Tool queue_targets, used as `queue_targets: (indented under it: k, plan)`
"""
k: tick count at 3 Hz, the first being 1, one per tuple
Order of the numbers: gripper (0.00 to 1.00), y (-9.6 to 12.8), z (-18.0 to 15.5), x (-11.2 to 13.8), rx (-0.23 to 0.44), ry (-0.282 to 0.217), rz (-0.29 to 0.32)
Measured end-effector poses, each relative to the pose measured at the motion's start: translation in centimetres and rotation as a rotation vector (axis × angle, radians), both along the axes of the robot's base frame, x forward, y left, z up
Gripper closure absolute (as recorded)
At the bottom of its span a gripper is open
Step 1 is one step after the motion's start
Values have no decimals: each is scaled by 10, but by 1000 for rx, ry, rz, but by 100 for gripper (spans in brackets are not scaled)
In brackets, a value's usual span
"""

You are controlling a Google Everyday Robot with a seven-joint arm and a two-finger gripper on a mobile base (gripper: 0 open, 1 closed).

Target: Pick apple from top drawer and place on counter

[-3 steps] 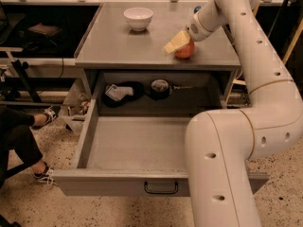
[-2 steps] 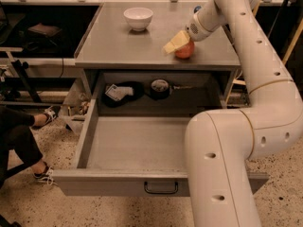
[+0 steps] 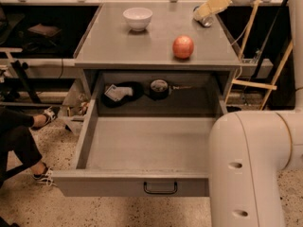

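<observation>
The orange-red apple (image 3: 183,47) rests on its own on the grey counter (image 3: 118,46), right of centre near the front edge. My gripper (image 3: 202,13) hangs above the counter's far right corner, up and to the right of the apple and apart from it, open and empty. The top drawer (image 3: 142,148) is pulled fully out below the counter. Its inside is bare but for a few dark objects at the back, and the black wire handle (image 3: 160,188) sits on its front panel.
A white bowl (image 3: 138,18) stands at the counter's back left. A drink can (image 3: 206,21) sits partly hidden behind the gripper. Dark objects (image 3: 124,93) lie in the back of the drawer. My arm's big white link (image 3: 251,169) fills the lower right. A person's legs (image 3: 19,141) are at the left.
The gripper has moved away from the apple, up and back to the right. The apple now lies alone on the counter. The view has not shifted.
</observation>
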State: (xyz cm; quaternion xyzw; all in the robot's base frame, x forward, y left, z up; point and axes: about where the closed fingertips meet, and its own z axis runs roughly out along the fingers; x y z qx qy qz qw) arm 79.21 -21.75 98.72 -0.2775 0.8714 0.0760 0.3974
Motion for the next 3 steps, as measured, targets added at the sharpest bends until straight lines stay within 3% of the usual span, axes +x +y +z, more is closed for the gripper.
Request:
queue_targets:
  k: [1,2,3]
  plan:
    - [0,-69,-17,-51,-56,104,-116]
    - [0,-81,-45,-63,-83,161,-135]
    - [0,-81,-45,-63,-83,161,-135]
